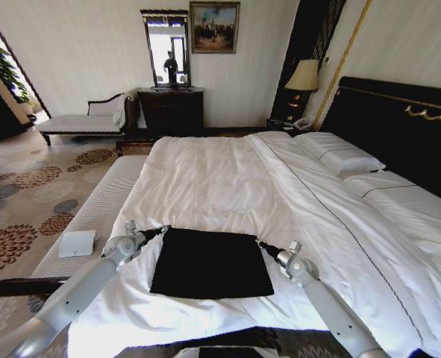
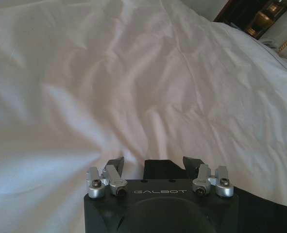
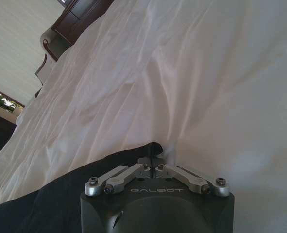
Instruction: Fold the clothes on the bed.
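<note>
Our right gripper (image 3: 153, 162) is pinched shut on the far right corner of the shirt (image 1: 210, 262). Our left gripper (image 2: 154, 165) sits at the far left corner with its jaws apart and black cloth between them. The shirt lies folded into a dark rectangle on the near end of the bed (image 1: 227, 179), between both grippers, its long axis running from one to the other. Each arm is equally near its own corner. We see no containers.

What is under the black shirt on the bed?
The black shirt lies flat on the white duvet, which shows all around it. The left gripper and right gripper are at its far corners. Whatever is beneath the fabric is covered.
</note>
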{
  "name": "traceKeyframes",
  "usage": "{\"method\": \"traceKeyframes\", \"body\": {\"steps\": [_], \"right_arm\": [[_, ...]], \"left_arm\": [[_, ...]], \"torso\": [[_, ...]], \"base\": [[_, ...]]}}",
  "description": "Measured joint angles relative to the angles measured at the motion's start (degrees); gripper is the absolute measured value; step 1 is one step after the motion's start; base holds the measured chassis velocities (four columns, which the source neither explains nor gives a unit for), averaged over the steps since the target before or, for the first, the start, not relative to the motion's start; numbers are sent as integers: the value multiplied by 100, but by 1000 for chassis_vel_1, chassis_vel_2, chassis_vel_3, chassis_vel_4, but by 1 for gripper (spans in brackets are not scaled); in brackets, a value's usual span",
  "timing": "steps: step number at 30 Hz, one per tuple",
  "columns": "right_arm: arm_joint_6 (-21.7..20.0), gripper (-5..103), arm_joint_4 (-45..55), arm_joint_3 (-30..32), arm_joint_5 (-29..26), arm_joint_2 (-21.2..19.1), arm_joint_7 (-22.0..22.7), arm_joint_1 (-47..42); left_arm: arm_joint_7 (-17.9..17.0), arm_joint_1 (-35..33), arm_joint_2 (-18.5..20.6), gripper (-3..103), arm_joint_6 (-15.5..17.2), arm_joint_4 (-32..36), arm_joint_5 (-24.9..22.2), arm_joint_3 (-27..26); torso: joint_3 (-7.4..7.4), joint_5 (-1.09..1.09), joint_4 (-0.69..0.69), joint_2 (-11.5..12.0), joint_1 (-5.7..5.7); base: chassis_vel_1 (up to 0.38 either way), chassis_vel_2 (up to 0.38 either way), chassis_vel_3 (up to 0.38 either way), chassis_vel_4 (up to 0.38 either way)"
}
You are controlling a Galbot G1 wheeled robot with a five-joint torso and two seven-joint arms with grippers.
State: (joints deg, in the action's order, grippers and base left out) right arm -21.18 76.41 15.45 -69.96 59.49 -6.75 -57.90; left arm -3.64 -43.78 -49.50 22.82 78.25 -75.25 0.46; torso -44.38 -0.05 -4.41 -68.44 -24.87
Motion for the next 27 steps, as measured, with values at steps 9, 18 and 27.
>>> {"method": "traceKeyframes", "body": {"steps": [9, 18, 27], "right_arm": [[-5, 0, -72, -63, 19, -25, 19, 55], [-7, 0, -50, -52, 32, -35, 39, 52], [-8, 0, -36, -26, 35, -68, 51, 51]], "left_arm": [[24, 51, -489, 100, -86, -344, 226, 81], [53, 95, -525, 98, -95, -142, 211, 138], [92, 109, -562, 86, -101, -139, 318, 236]], "torso": [[0, 1, 1, 0, 0], [0, 1, 0, 0, 0], [0, 1, 0, 0, 0]], "base": [[0, 0, 0, 0], [0, 0, 0, 0], [0, 0, 0, 0]]}}
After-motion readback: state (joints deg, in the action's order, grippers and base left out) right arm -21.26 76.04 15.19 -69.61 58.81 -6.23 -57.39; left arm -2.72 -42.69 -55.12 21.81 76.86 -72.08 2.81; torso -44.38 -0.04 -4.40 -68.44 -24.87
